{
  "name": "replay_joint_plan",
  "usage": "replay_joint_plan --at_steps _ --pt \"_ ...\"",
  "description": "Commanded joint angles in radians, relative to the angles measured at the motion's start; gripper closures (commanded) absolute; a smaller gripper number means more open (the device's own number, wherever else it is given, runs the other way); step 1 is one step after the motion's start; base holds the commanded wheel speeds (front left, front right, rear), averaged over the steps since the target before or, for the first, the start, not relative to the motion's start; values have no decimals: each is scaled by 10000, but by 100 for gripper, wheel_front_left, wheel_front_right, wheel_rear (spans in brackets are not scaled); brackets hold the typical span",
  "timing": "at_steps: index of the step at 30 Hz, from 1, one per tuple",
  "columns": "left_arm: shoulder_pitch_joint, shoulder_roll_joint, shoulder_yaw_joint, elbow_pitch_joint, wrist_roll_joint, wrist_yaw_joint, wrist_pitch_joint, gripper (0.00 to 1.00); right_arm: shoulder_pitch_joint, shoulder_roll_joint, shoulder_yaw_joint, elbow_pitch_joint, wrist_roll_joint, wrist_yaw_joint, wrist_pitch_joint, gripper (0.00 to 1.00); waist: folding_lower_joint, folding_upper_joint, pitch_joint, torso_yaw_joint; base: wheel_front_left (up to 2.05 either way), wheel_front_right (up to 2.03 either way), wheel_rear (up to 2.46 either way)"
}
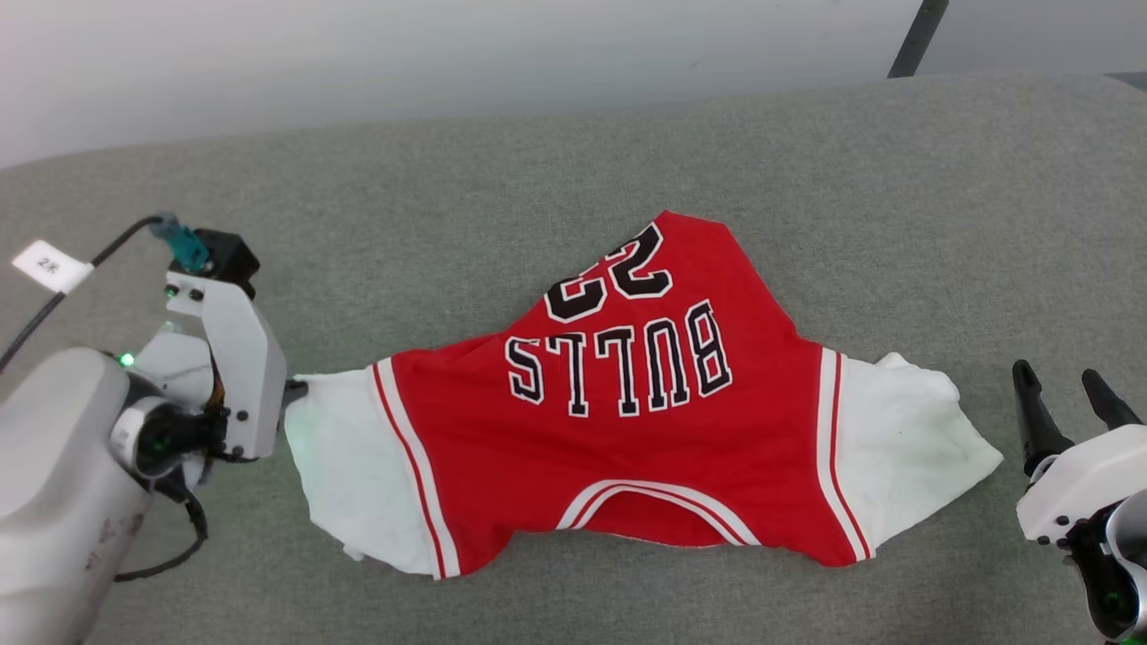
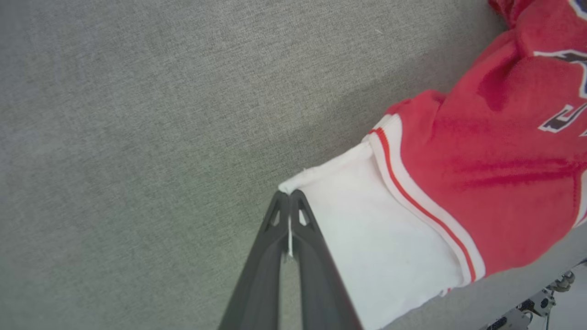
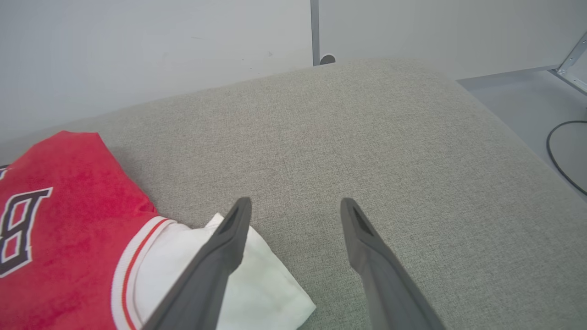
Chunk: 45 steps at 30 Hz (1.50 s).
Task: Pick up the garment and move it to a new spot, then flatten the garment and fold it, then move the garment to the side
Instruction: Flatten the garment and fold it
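Left gripper (image 2: 289, 195): nearest in its wrist view. Its two dark fingers are pressed together on the corner of a white sleeve, with a sliver of white cloth showing between them. In the head view it (image 1: 296, 387) meets that sleeve's edge from the robot's left.
Garment (image 1: 627, 430): red jersey lying front-up near the middle of the grey cushion. The collar is toward the robot, so "BULLS" and "23" read upside down in the head view. The far end narrows to a blunt point rather than lying square.
Left sleeve (image 1: 349, 466): white, with a red-and-white stripe at the seam. It lies fairly flat, and its far outer corner is in the pinch.
Right sleeve (image 1: 905, 439): white, a little rumpled, loose on the cushion.
Right gripper (image 1: 1057, 374): jaws spread wide and holding nothing, just beside the right sleeve's outer edge. In its wrist view (image 3: 297, 204) one finger overlaps the sleeve tip; it does not touch it.
Cushion (image 1: 538, 161): grey woven fabric under everything.
Wall (image 3: 137, 46): pale, behind the cushion.
Cable (image 3: 562, 151): dark loop on the floor beyond the cushion's edge.
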Motion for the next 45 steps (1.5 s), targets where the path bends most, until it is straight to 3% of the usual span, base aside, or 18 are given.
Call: replay_joint_plan --at_steps 1,4,6,7,8,18,29,38,45 --pt "-24 -118 -54 152 -165 24 -176 100 -27 -26 37 -20 12 -6 -8 0 0 -1 75 -73 0 0 0" --pt "33 -215 -178 379 -273 24 -493 100 -56 -3 78 18 23 -6 -51 0 0 -1 96 -105 0 0 0" --pt "42 -298 -282 536 -332 24 -700 72 -66 13 109 60 28 -6 -82 0 0 -1 71 -96 0 0 0" --pt "31 -356 -296 582 -385 24 -842 53 -64 18 138 86 35 -6 -99 0 0 -1 39 -76 0 0 0" --pt "12 -415 -312 633 -408 24 -969 0 -59 20 158 105 47 -6 -104 0 0 -1 -4 -44 0 0 0" --pt "83 -496 -629 555 -628 24 -1499 0 132 -61 157 147 62 -6 -190 0 0 -1 -576 470 0 0 0" --pt "1044 -626 -938 118 -980 157 -1263 0 367 -5 58 71 89 -6 -101 0 0 -1 -1104 1029 0 0 0" --pt "1634 -788 -810 19 -1554 418 -1122 0 407 33 32 4 121 -6 -120 0 0 -1 -1124 948 0 0 0" --pt "1914 -745 -987 173 -1393 408 -1223 0 479 79 61 3 138 -6 -119 0 0 -1 -1073 735 0 0 0"
